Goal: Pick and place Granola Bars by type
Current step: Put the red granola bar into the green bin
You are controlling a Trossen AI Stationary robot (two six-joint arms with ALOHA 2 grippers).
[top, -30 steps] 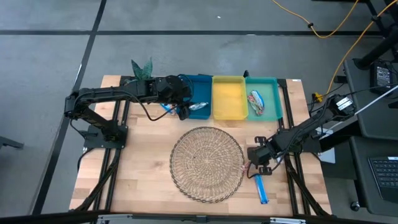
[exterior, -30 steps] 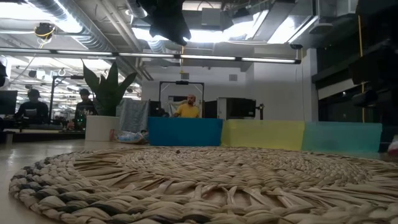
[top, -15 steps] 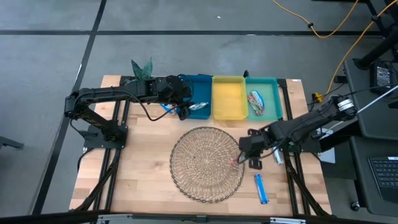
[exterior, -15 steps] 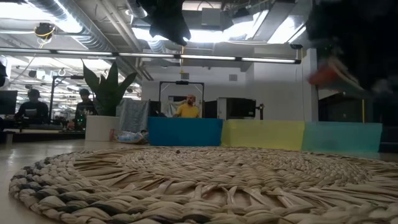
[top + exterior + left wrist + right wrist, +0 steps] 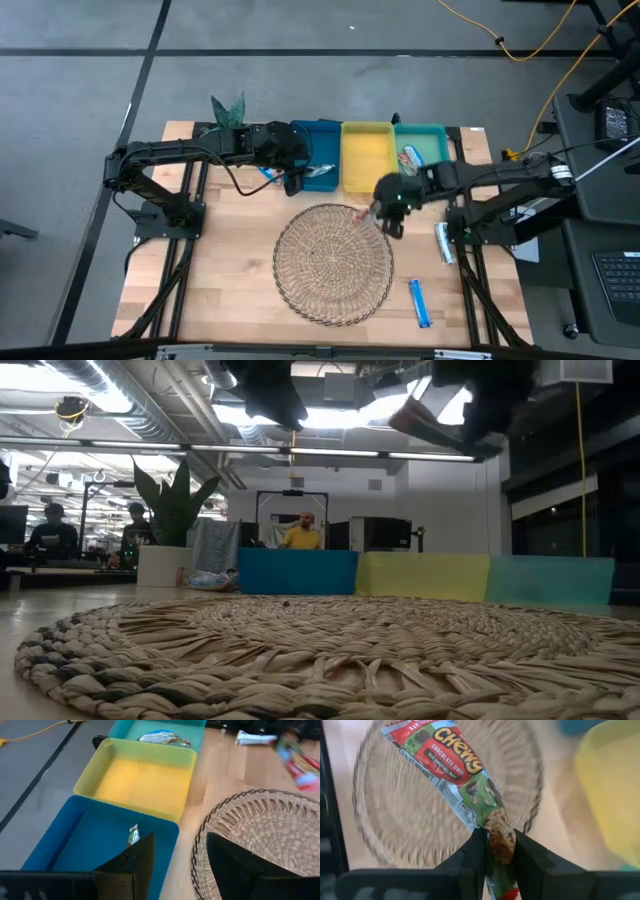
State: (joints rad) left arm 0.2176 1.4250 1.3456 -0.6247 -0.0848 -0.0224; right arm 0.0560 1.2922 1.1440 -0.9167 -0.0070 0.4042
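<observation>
My right gripper [image 5: 388, 207] is shut on a red-green "Chewy" granola bar [image 5: 451, 767] above the far right rim of the round wicker mat [image 5: 332, 262]. In the low view this bar [image 5: 432, 422] is high above the mat. A blue bar [image 5: 420, 302] and a silver-white bar [image 5: 444, 243] lie flat on the table right of the mat. The teal tray [image 5: 438, 135] holds red-green bars [image 5: 411, 162]. My left gripper [image 5: 180, 865] hovers open over the blue tray [image 5: 80, 845], where one bar [image 5: 133, 835] lies. My right gripper pinches the red-green bar between its two fingers near one end [image 5: 499, 840], with the fingers lying across the bar. The rest of the wrapper [image 5: 440, 755] sticks out past the fingertips. The bar is lifted clear of mat and table.
The yellow tray [image 5: 367, 155] stands between the blue tray and the teal tray along the far edge. A potted plant [image 5: 228, 110] sits at the far left corner. Bare wood shows left of the mat and along the near edge. People sit in the room beyond.
My right gripper has risen from the table at the mat's near right and swung toward the far edge and the left, carrying the red-green bar up over the mat's far right rim. The silver-white bar, hidden under the arm before, now shows on the table.
</observation>
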